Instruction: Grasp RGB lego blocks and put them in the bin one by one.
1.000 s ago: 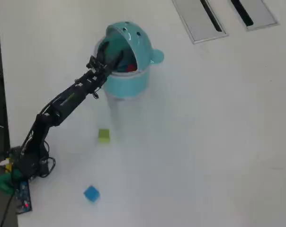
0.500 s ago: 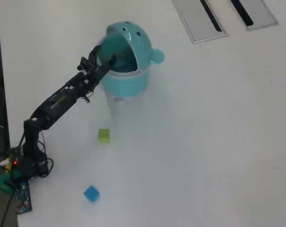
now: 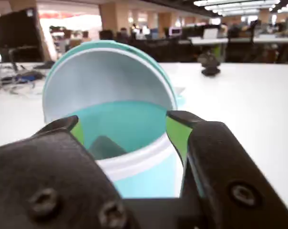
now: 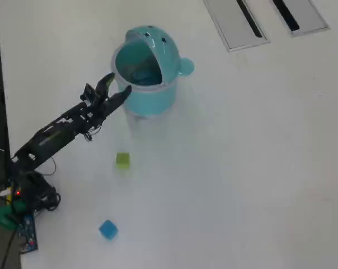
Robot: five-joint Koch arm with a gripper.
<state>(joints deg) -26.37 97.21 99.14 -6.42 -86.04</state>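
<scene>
Claw [image 4: 117, 84] spread over white table [image 4: 242, 168], office behind.

Lots of open white tabletop [image 4: 242, 168] here. The only real obstacle is the round teal plastic whale bin [image 4: 149, 98], right beside the black gripper [image 4: 117, 87]. The small yellow-green block [image 4: 122, 160] and small blue block [image 4: 108, 229] sit well apart.

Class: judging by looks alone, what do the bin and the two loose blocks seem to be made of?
Bin: likely smooth, glossy teal plastic; moulded dome with a white inner rim. Yellow-green block and blue block: probably plastic, in flat bright colours; too small to confirm finish.
</scene>
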